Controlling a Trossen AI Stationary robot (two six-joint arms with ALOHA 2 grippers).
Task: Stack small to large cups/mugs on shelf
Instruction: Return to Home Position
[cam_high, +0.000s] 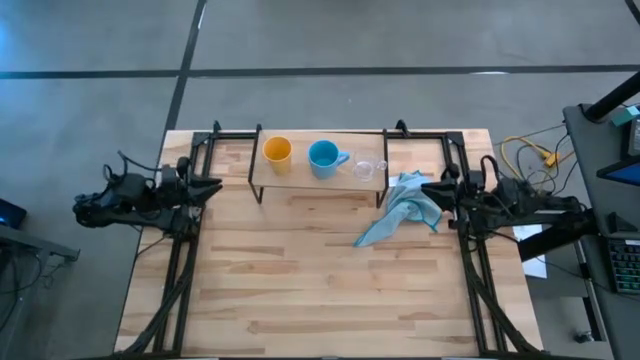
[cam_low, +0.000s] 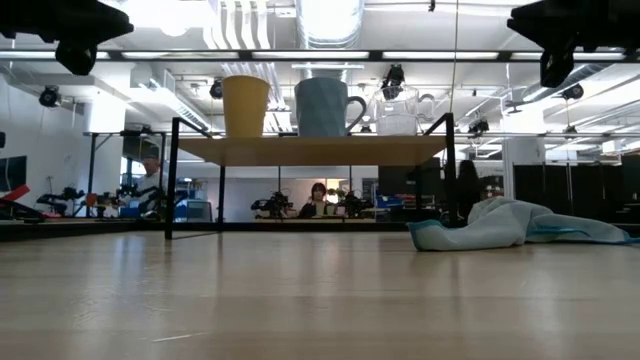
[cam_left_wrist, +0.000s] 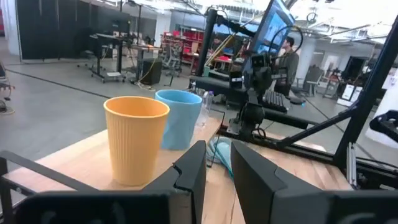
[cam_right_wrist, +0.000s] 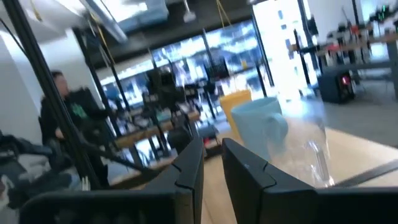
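Note:
Three vessels stand upright in a row on the shelf (cam_high: 315, 176) at the table's far middle. They are the orange-yellow cup (cam_high: 277, 151), the light blue mug (cam_high: 323, 156) with its handle toward the right, and the clear cup (cam_high: 367, 169). The low view shows the same row: cup (cam_low: 245, 105), mug (cam_low: 322, 106), clear cup (cam_low: 397, 112). My left gripper (cam_high: 215, 185) hovers off the shelf's left end, fingers close together but slightly open. My right gripper (cam_high: 430, 188) hovers off the shelf's right end, also slightly open.
A light blue cloth (cam_high: 405, 208) lies crumpled on the table beside the shelf's right legs, just below my right gripper. Black frame rails run along both table sides. The wooden tabletop (cam_high: 320, 290) stretches toward the near edge. People are in the room beyond.

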